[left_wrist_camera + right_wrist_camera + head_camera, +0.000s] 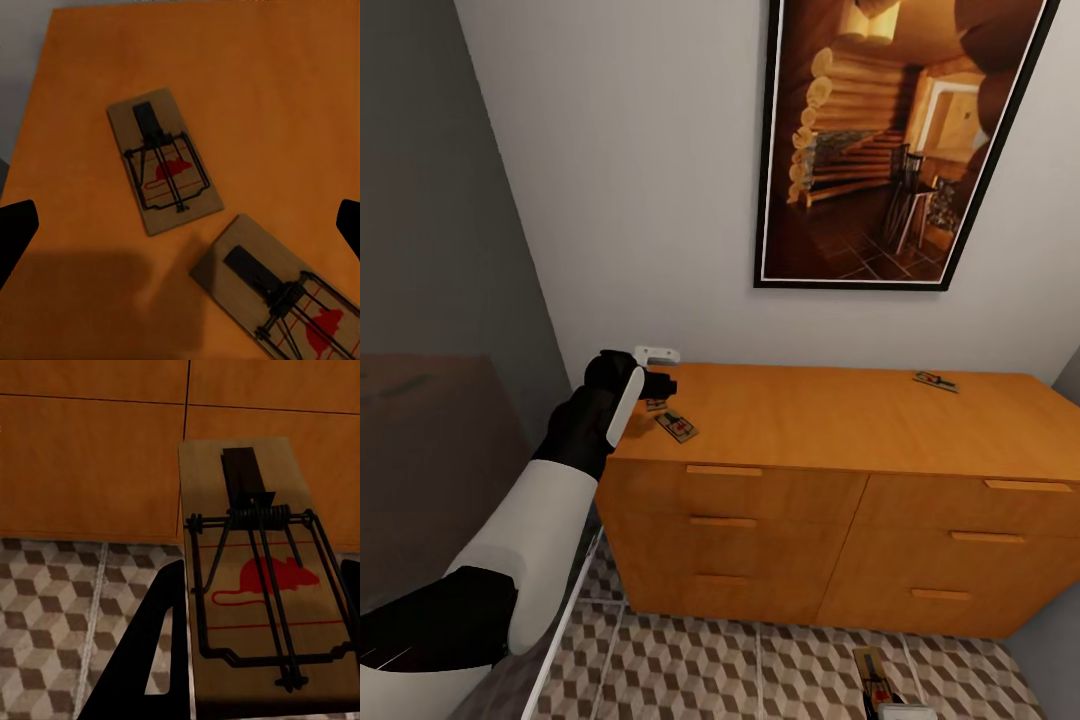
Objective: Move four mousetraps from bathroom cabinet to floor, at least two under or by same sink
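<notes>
You are looking at an orange-brown wooden cabinet (840, 480) standing on floor tiles (690, 665) printed with brown, beige and white cubes between pale grout lines. Your wrist cameras are showing tan wooden mousetraps (163, 161) with dark wire and a red mouse mark, one (262, 585) between black fingers (154, 652). Your left arm (530, 540) is showing white and black against a pale grey wall (650, 170).

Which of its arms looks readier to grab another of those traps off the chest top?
Probably the left. Its gripper hovers open over two mousetraps on the cabinet, while the right gripper already holds a trap near the floor.
</notes>
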You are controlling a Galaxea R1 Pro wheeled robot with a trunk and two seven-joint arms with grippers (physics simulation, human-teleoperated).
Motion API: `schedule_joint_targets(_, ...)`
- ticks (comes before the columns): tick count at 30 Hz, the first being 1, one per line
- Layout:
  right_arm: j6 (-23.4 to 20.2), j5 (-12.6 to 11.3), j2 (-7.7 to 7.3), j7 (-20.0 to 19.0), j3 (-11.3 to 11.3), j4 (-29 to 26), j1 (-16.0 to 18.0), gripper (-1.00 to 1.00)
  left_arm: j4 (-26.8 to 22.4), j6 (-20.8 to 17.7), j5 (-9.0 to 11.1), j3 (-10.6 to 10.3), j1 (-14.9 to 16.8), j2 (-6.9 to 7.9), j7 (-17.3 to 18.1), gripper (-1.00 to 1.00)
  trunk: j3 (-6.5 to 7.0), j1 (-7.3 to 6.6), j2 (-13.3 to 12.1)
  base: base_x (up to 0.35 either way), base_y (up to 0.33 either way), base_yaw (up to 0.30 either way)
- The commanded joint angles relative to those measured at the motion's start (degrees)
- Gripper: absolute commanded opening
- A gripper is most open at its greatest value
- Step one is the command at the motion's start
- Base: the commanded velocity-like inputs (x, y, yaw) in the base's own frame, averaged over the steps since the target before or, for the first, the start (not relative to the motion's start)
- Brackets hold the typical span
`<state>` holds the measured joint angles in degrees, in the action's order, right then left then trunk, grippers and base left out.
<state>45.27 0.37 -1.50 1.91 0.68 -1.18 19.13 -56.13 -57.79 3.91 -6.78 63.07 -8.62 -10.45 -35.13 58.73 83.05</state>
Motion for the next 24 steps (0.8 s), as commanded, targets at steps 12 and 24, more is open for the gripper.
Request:
schedule_joint_targets(12,0.2,0.0,-0.03,0.0,0.0,0.0,0.0,-1.0,-0.3,-0.2,0.4,-0.2,0.0,0.01,-0.4,1.0,-0.05,0.0,0.0,0.0,0.0,0.0)
schedule_joint_targets(24,0.2,0.0,0.01,0.0,0.0,0.0,0.0,-1.0,0.2,-0.2,0.4,-0.2,0.0,0.01,-0.4,1.0,-0.05,0.0,0.0,0.043,0.0,0.0)
